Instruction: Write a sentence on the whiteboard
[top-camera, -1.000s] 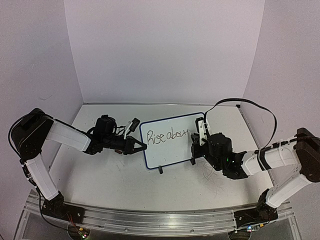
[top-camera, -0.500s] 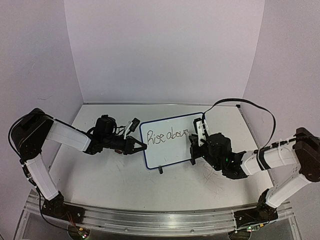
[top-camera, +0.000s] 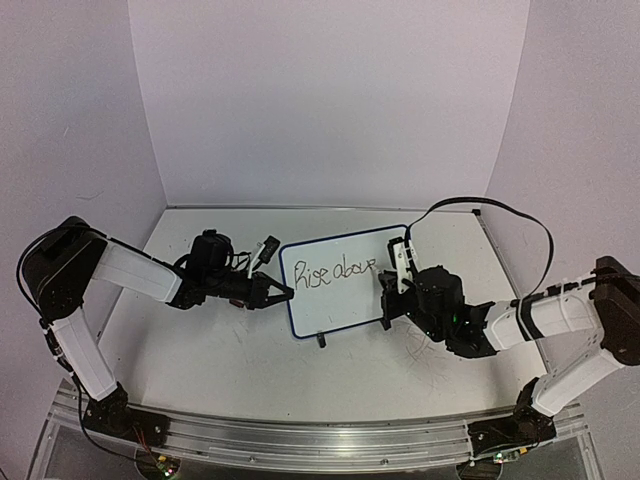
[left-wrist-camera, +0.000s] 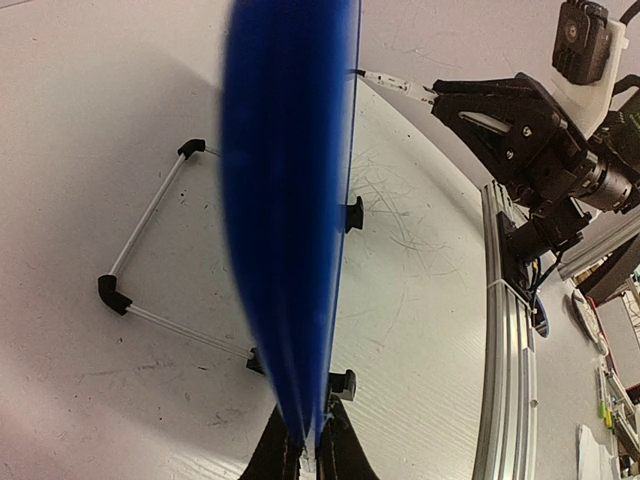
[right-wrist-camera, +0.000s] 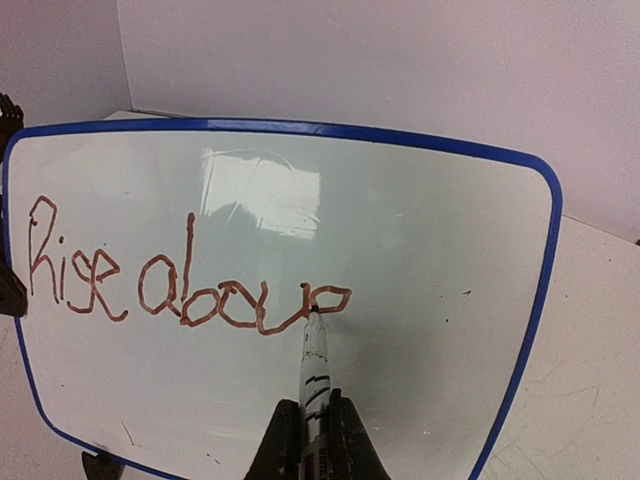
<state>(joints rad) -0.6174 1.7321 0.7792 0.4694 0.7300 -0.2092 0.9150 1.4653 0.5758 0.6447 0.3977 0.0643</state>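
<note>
The whiteboard (top-camera: 345, 303) stands upright in the middle of the table, blue-rimmed. My left gripper (top-camera: 286, 294) is shut on its left edge; the left wrist view shows the blue rim (left-wrist-camera: 290, 200) pinched between the fingers of that gripper (left-wrist-camera: 310, 445). The sentence (right-wrist-camera: 180, 285) reads "Rise abov" in reddish-brown cursive, with a small loop at its end; it also shows from above as the sentence (top-camera: 335, 271). My right gripper (right-wrist-camera: 313, 412) is shut on a white marker (right-wrist-camera: 315, 360) whose tip touches the board at that loop. From above, the right gripper (top-camera: 388, 290) sits at the board's right side.
Behind the board a wire stand (left-wrist-camera: 150, 215) rests on the tabletop, with two black clip feet (left-wrist-camera: 352, 213) under the rim. A metal rail (left-wrist-camera: 505, 330) runs along the table's near edge. Purple walls enclose the back and sides.
The right gripper has shifted slightly with the marker along the end of the word, where a loop has formed. The left arm and the board have stayed still.
</note>
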